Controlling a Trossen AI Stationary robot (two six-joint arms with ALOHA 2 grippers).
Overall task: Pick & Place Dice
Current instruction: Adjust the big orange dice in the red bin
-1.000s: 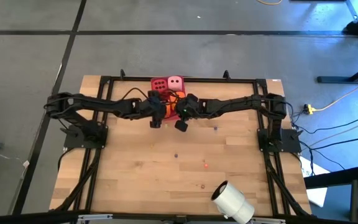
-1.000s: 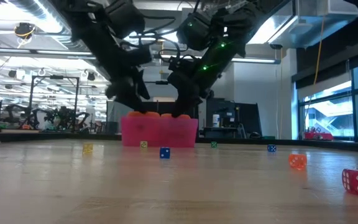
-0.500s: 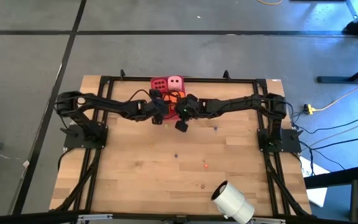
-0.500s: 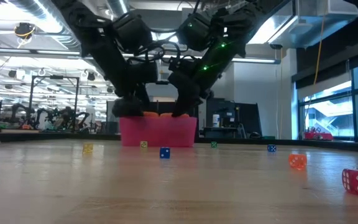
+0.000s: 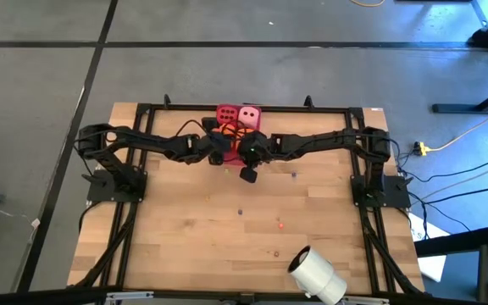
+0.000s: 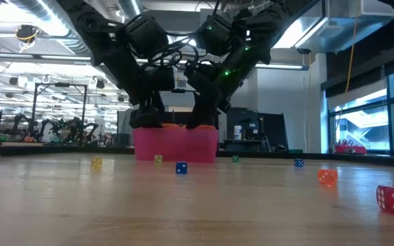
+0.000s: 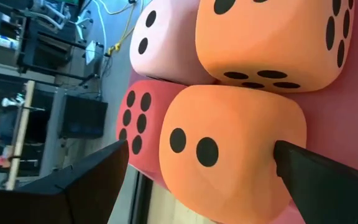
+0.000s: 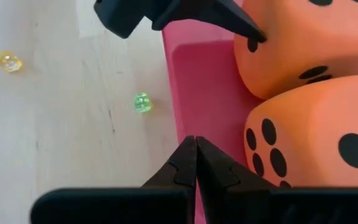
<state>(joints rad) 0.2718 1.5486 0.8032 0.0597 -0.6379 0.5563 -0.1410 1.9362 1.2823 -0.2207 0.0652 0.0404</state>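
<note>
Nearest, small dice (image 6: pixel 181 168) strewn on the table (image 5: pixel 227 237). At the far edge, four big dice (image 7: pixel 229 149) packed in the pink tray (image 8: pixel 204 93). Left gripper (image 7: pixel 197 168) spread wide astride one orange die, perhaps touching. Right gripper (image 8: pixel 196 163) pinched shut, empty, over the tray's floor.

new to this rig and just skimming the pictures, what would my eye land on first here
First, the cluster of big soft dice at the table's far edge: a red die and a pale pink die side by side, with two orange dice packed against them on a pink tray. Both arms meet there: the left gripper open around one orange die, the right gripper shut over the tray. A white roll lies at the near edge.
</note>
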